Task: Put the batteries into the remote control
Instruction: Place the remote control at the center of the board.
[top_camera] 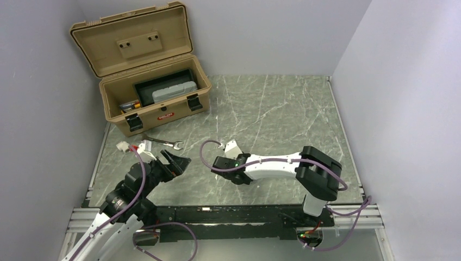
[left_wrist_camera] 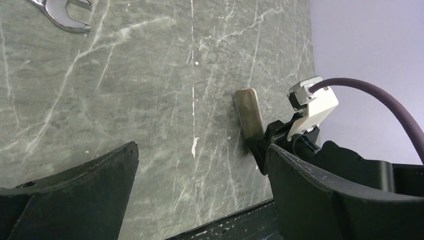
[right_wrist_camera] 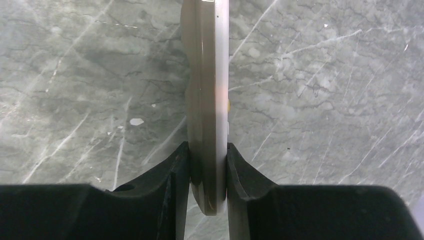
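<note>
My right gripper (right_wrist_camera: 207,150) is shut on the remote control (right_wrist_camera: 206,90), a slim whitish-grey slab held on edge above the marble table with a faint orange spot on its side. In the left wrist view the remote control (left_wrist_camera: 248,117) sticks out of the right gripper's black fingers, with an orange patch at its far end. My left gripper (top_camera: 176,162) stands wide open to the left of it, nothing between its fingers (left_wrist_camera: 105,170). Small orange-red bits (top_camera: 134,147) lie by white parts at the left. They are too small to tell whether they are batteries.
An open tan toolbox (top_camera: 114,103) stands at the back left with a grey case (top_camera: 174,91) inside. A steel wrench (top_camera: 166,142) lies in front of it, also showing in the left wrist view as a wrench (left_wrist_camera: 65,15). A small white block (top_camera: 122,145) sits near the left edge.
</note>
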{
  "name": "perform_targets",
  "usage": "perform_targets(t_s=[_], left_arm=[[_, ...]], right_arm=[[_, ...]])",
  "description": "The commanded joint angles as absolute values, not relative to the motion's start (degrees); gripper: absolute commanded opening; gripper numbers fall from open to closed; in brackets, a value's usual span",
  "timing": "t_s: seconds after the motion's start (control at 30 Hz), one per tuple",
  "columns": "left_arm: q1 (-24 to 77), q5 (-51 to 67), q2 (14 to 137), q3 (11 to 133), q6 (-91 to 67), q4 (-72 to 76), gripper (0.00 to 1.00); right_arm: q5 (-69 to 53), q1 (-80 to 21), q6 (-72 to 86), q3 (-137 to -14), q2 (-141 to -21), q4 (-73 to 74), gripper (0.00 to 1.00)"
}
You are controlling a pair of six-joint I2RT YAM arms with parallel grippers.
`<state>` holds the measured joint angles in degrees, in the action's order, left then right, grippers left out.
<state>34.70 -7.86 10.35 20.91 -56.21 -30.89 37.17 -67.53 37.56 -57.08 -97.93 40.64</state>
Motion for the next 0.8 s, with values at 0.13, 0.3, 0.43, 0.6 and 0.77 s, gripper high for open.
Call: perform_targets(t_s=[0.13, 0.3, 0.43, 0.6, 0.77], left_arm=[[35.0, -8.7, 10.5, 21.3, -55.7, -30.7, 0.99], [34.9, -8.7, 10.7, 20.9, -55.6, -30.1, 0.99], [34.9, -8.6, 11.0, 21.0, -55.3, -29.9, 1.0], [34.9, -9.0, 11.6, 22.0, -55.0, -32.0, 0.99], [35.0, -9.3, 12.3, 22.5, -54.6, -33.6, 1.0]], right_arm=[[36.2, -69.8, 39.3, -58.6, -97.5, 38.4, 0.46], [35.1, -70.0, 38.6, -60.0, -98.1, 38.4, 0.54], [33.8, -70.7, 37.5, -60.3, -97.2, 36.8, 0.59], [29.8, -72.4, 33.6, -60.7, -93.0, 31.6, 0.64], [29.3, -72.5, 33.1, -58.6, -86.1, 25.9, 0.65]])
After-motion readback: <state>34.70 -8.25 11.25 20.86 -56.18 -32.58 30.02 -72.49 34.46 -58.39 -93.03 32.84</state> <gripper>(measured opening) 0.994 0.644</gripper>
